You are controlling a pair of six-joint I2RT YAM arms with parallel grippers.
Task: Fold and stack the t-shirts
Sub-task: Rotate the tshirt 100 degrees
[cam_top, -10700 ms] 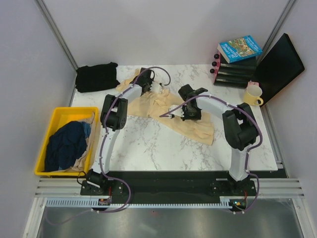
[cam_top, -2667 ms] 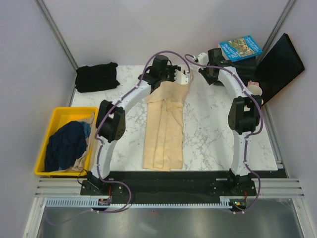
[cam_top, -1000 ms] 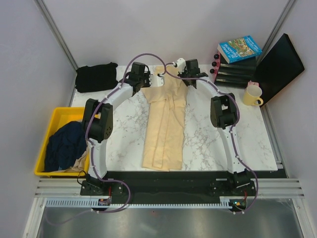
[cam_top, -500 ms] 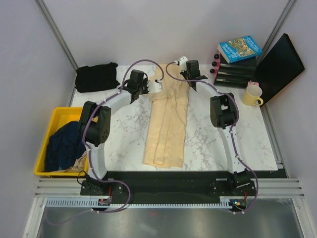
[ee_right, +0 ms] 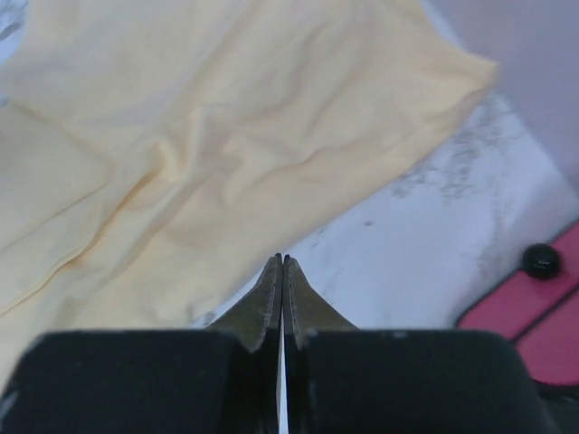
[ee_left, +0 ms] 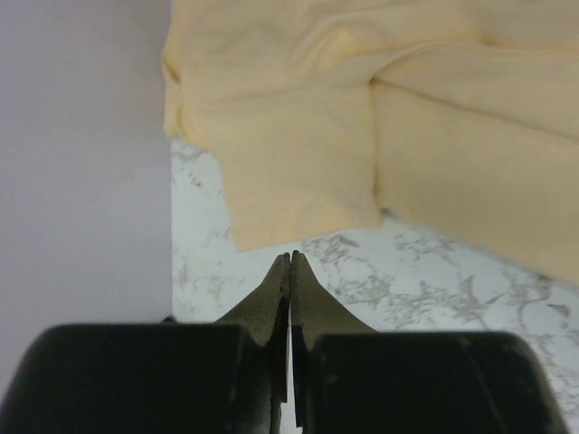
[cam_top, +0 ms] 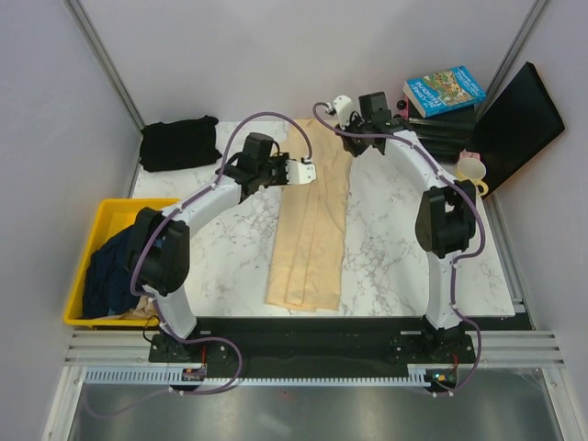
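The cream-yellow t-shirt point(cam_top: 310, 220) lies as a long narrow strip down the middle of the table, its far end near the back wall. My left gripper point(cam_top: 296, 172) is shut and empty at the strip's left edge; in the left wrist view point(ee_left: 289, 260) its tips sit over bare marble just short of the shirt's sleeve point(ee_left: 298, 154). My right gripper point(cam_top: 343, 108) is shut and empty beside the shirt's far right corner; its tips point(ee_right: 282, 262) hover at the cloth's edge point(ee_right: 226, 154). A black t-shirt point(cam_top: 179, 142) lies at the back left. A navy t-shirt point(cam_top: 121, 271) sits in the bin.
A yellow bin point(cam_top: 115, 209) stands off the table's left side. At the back right are a black-and-red stack point(cam_top: 439, 133) with a book point(cam_top: 445, 89) on it, a yellow mug point(cam_top: 469, 170) and a leaning black board point(cam_top: 517, 124). The back wall is close behind both grippers.
The crumpled shirt has been laid out as a long strip. In the last second both grippers have drawn back from its far end, left nearer, right farther back.
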